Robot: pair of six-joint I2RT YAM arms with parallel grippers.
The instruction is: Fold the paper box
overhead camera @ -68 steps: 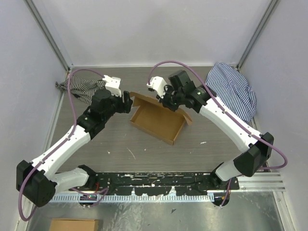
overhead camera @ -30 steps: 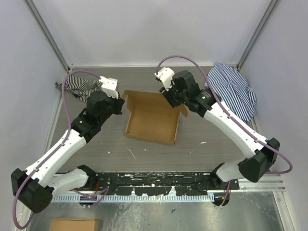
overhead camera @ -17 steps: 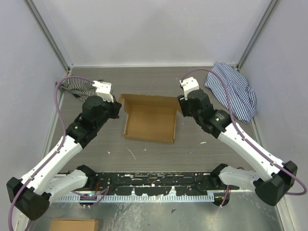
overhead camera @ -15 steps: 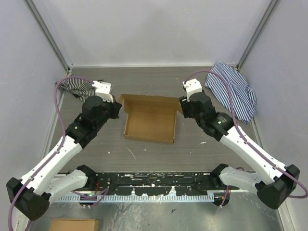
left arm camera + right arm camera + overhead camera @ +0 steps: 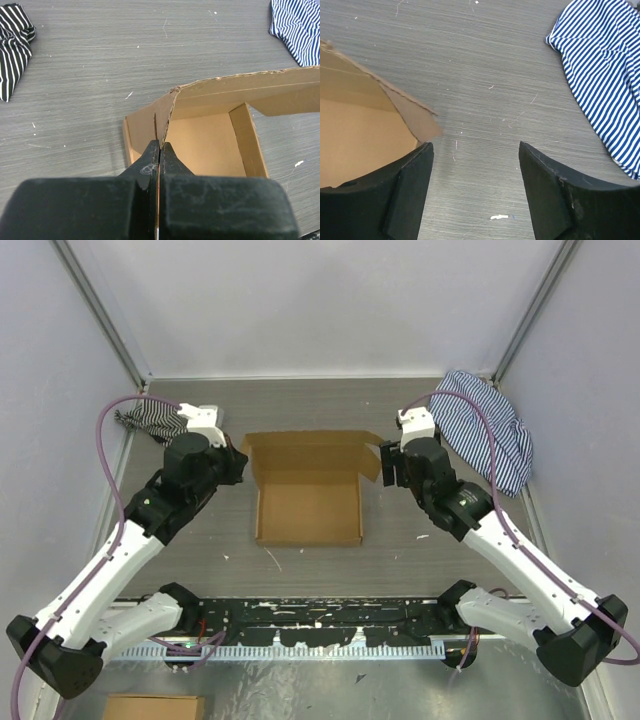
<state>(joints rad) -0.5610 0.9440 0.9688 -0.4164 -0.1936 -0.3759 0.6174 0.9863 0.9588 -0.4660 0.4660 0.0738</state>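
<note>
**A:** Where is the paper box, and how far along is the folding?

**B:** It lies flat on the table, in the middle of the overhead view. It is an open shallow tray with its side walls up. The lid panel stands along its upper edge, and a small ear flap pokes out at the upper right. I'd judge it about half done: the lid is not down and nothing is tucked.

**A:** And the left claw?

**B:** The left claw is pinched tight on the thin wall edge at the tray's upper-left corner. That arm stretches diagonally up from the lower left of the frame.

**A:** And the right?

**B:** The right claw gapes wide and holds nothing, with bare table between its fingers. The ear flap is just beside the finger at the left of its wrist view; I cannot tell whether they touch. Its arm rises from the lower right. A blue striped cloth lies at the upper right and a black-and-white striped cloth at the upper left, both apart from the box.
</note>
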